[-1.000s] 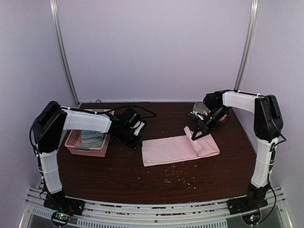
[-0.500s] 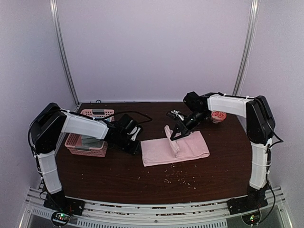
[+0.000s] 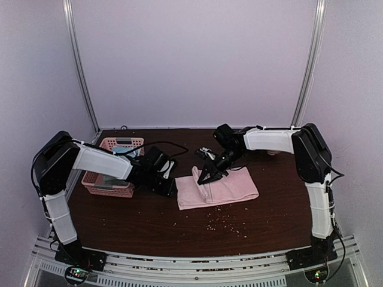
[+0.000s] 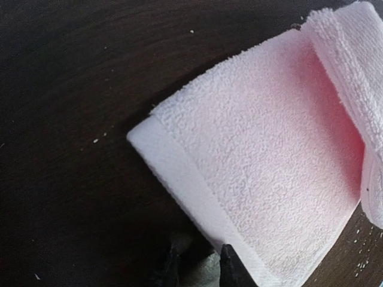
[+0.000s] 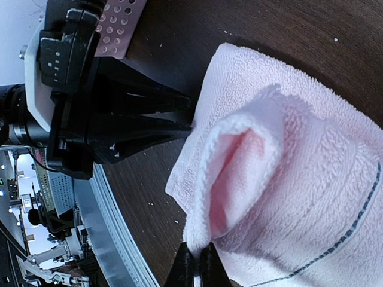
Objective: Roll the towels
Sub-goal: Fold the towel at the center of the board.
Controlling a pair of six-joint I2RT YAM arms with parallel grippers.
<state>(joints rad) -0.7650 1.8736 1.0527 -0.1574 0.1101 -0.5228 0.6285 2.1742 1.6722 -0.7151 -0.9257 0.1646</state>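
**A:** Far left, a pink basket sits on the dark table. The left arm stretches low across in front of it, reaching toward the middle.

**B:** And the left gripper? What's it doing?

**A:** It's down at the table, right at the near-left edge of the pink towel. The wrist view shows two dark fingertips with a narrow gap, touching the towel's hem. I honestly can't tell if they're pinching cloth or just resting beside it.

**B:** Where's that towel lying?

**A:** Middle of the table, a little right of centre and folded into a long band. Its left part is flat on the wood. Toward the middle it rises into a raised fold, with the soft pink inner face open like a pocket.

**B:** That's where the other arm comes in?

**A:** Yes. The right gripper has its jaws pressed together on the edge of that lifted flap, holding it up off the layer beneath. A thin dark stitch line runs along the terry just beside it.

**B:** Anything further right?

**A:** The right arm reaches in from the far-right side, elbow high. Pale crumbs are scattered on the wood in front of the towel.
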